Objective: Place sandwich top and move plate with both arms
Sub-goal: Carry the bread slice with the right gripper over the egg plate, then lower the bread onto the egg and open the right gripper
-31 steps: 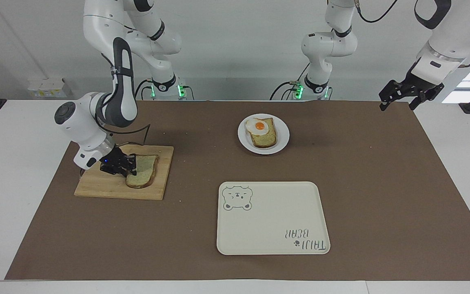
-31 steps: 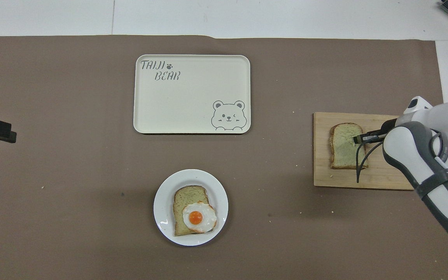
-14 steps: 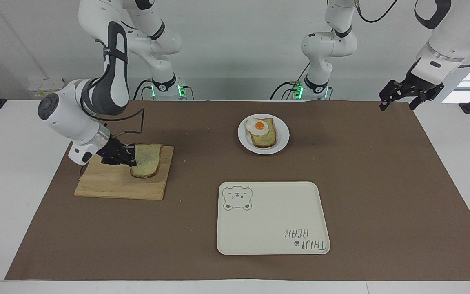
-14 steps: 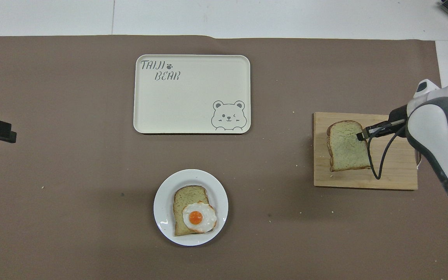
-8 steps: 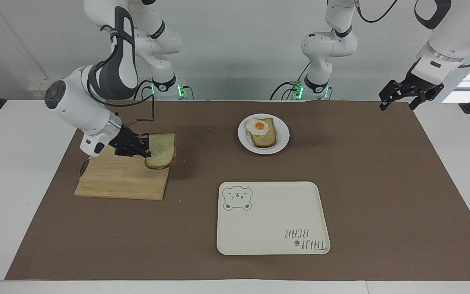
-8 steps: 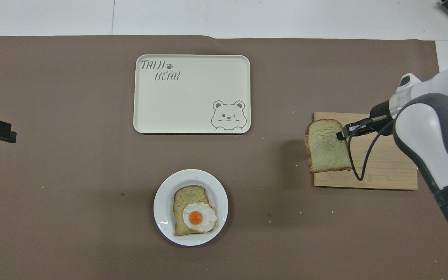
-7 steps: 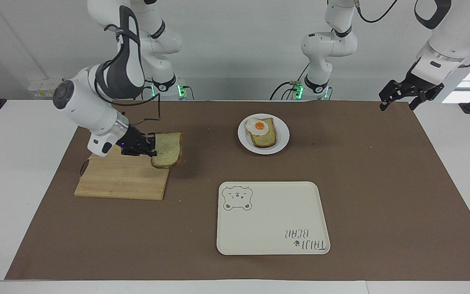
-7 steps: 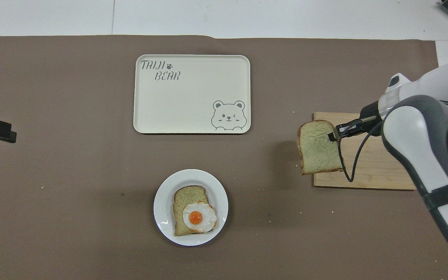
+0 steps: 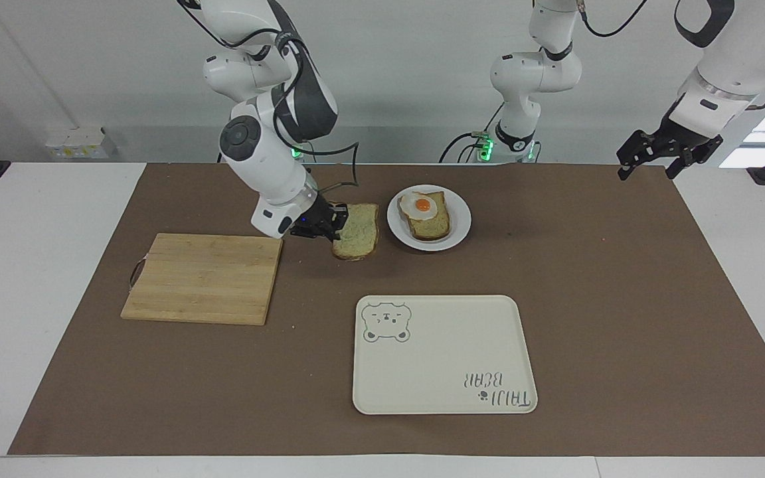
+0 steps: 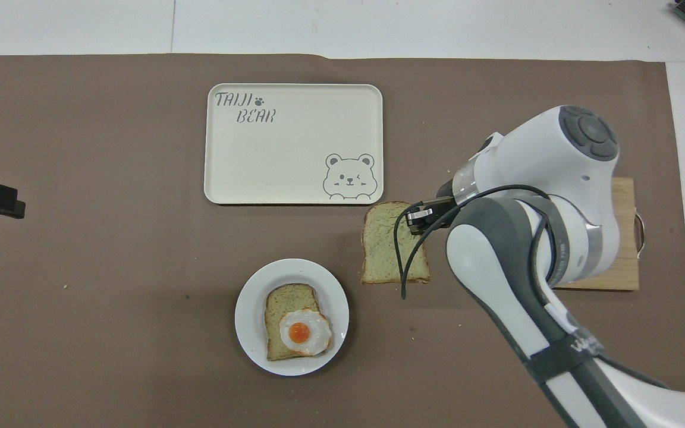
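My right gripper [image 9: 337, 225] is shut on one edge of the sandwich top [image 9: 358, 232], a plain tan slice with a dark crust. It holds the slice in the air over the brown mat, close beside the plate [image 9: 460, 222] on the side toward the right arm's end. From above, the sandwich top [image 10: 385, 252] hangs from the right gripper [image 10: 416, 219], clear of the plate [image 10: 253, 321]. The small white plate bears a bread slice with a fried egg [image 9: 423, 206]. My left gripper [image 9: 648, 167] waits open and empty above the mat at the left arm's end.
A wooden cutting board [image 9: 203, 279] lies bare toward the right arm's end, partly covered by the arm in the overhead view. The cream bear-print tray [image 9: 442, 355] lies farther from the robots than the plate. The brown mat [image 9: 621, 299] covers the table.
The right arm lifted the sandwich top off the cutting board and carried it across the mat until it hangs next to the plate. The left arm has not moved.
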